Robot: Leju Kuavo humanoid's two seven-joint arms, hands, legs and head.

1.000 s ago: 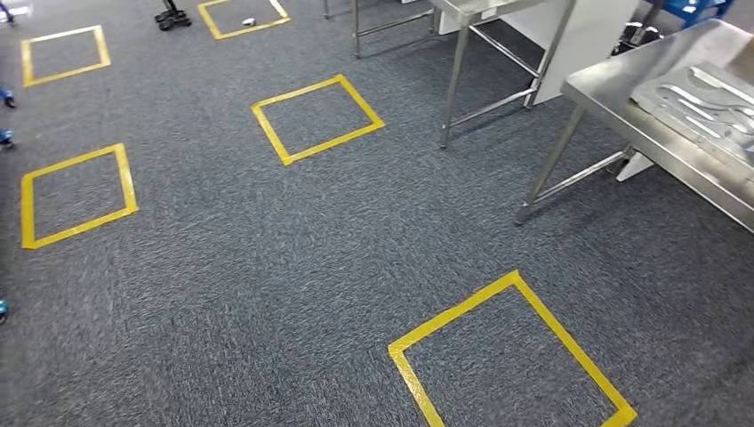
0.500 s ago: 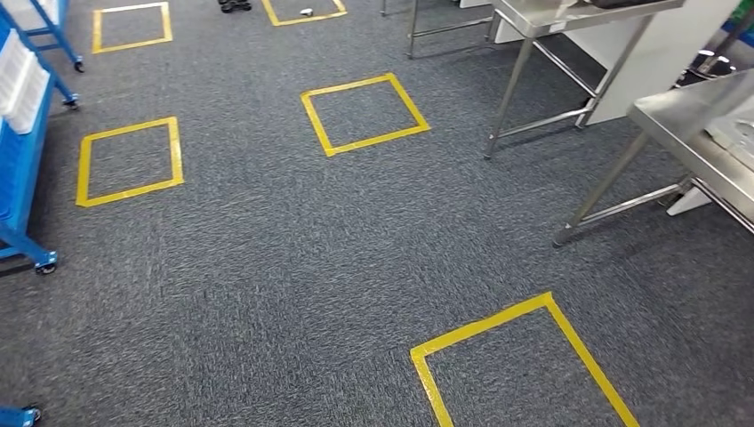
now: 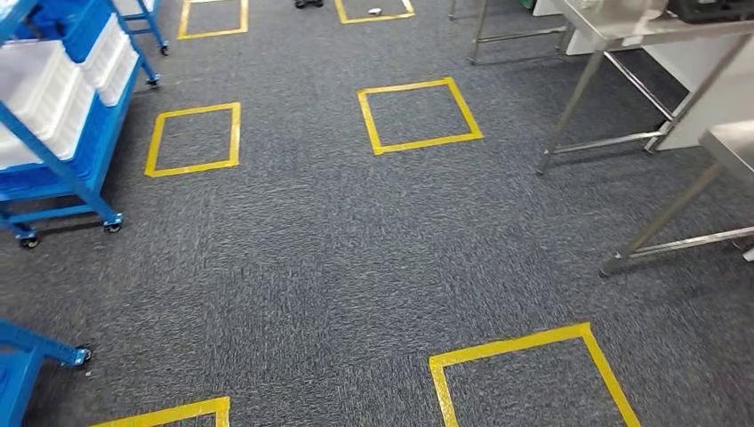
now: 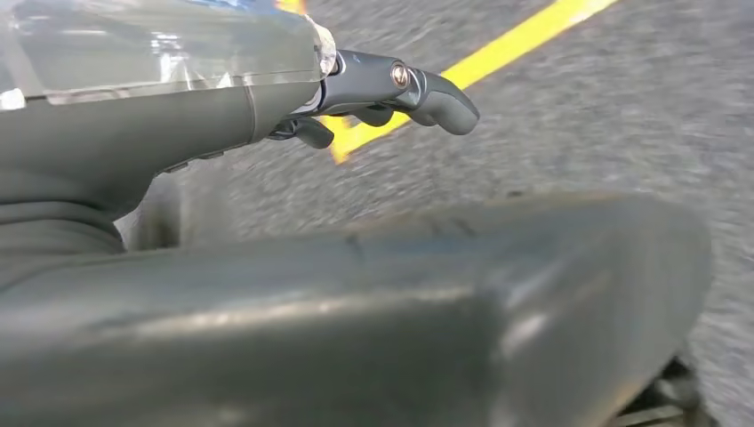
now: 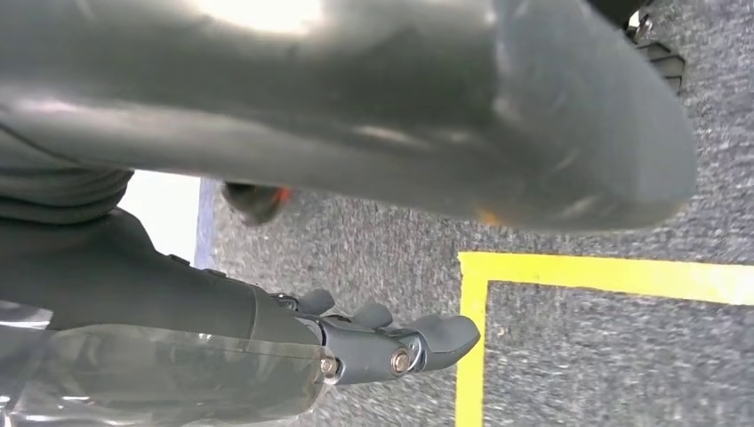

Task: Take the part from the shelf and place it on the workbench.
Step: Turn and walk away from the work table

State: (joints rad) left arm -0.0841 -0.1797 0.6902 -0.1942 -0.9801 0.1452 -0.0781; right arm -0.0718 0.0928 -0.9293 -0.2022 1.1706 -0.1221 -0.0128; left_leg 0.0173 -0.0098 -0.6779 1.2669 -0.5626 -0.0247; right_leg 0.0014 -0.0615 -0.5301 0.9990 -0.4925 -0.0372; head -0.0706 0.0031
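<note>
A: So, taking the middle square point(image 3: 418, 114) as the mark, what lies left of it?

B: Well left of it stands the blue shelf point(image 3: 86, 173) on castors, with white bins point(image 3: 36, 98) on it. I cannot tell the part among them.

A: And the left hand point(image 4: 391, 87)?

B: It hangs over the carpet point(image 3: 293, 258), fingers stretched out and apart, nothing in them.

A: Right of the square?

B: A steel table point(image 3: 622, 31) stands just beyond it to the right. The corner of a second table point(image 3: 733, 142) is farther right and nearer the robot.

A: The right hand point(image 5: 387, 345)?

B: It is slack too, with its fingers loosely extended above a yellow tape line point(image 5: 471, 356), gripping nothing.
</note>
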